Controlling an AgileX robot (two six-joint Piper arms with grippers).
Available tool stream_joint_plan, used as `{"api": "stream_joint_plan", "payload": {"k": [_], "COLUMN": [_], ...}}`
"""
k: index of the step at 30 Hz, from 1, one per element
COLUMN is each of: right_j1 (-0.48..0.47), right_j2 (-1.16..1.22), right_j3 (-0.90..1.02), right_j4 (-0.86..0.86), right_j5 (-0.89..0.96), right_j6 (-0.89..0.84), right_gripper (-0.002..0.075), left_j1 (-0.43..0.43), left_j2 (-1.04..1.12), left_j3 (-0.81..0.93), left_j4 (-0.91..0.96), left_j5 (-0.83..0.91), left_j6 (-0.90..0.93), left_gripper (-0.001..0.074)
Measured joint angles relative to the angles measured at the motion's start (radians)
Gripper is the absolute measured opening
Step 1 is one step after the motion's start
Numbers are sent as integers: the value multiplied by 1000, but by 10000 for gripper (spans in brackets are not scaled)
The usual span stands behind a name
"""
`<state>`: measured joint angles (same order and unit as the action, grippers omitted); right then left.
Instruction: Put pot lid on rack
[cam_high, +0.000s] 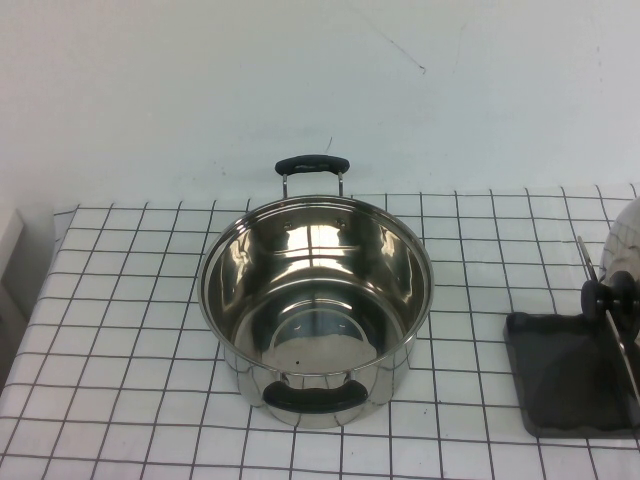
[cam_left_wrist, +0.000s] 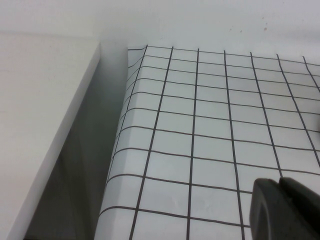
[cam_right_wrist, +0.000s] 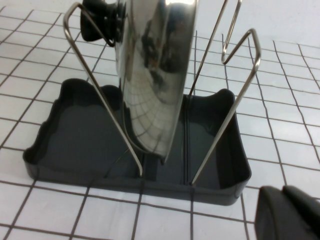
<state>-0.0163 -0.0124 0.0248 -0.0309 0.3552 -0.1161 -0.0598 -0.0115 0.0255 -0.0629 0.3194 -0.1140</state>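
The lid (cam_right_wrist: 155, 75) stands on edge in the rack (cam_right_wrist: 65, 165), its lower rim down in the tray between the wire bars (cam_right_wrist: 100, 95), its black knob (cam_right_wrist: 102, 20) poking out through one wire loop; in the high view the lid (cam_high: 625, 245) shows only as a sliver at the picture's right edge, with the knob (cam_high: 610, 295) above the rack (cam_high: 560, 390). The rack sits well to the right of the pot (cam_high: 316, 305), apart from it, on the checked cloth (cam_high: 120, 300); the pot stands open and upright, one black handle (cam_high: 312, 163) on its far side and one (cam_high: 314, 396) on its near side.

My right gripper (cam_right_wrist: 290, 212) hangs just off the rack's near corner, touching neither rack nor lid; only a dark tip of it shows, but my fingers there are closed, with nothing in them. My left gripper (cam_left_wrist: 285, 210) is far to the left of the pot, low over the cloth near its edge, beside a pale ledge (cam_left_wrist: 40, 115); again only a dark corner shows, and it is closed and empty too.
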Motion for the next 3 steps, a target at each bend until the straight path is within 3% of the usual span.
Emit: {"api": "stream_joint_plan", "payload": {"k": [3], "right_j1": [0], "right_j2": [0], "right_j3": [0], "right_j4": [0], "right_j5": [0], "right_j6": [0], "right_gripper": [-3], "left_j1": [0], "left_j2": [0], "left_j3": [0], "left_j4": [0], "left_j5": [0], "left_j6": [0], "left_gripper": [-2]}}
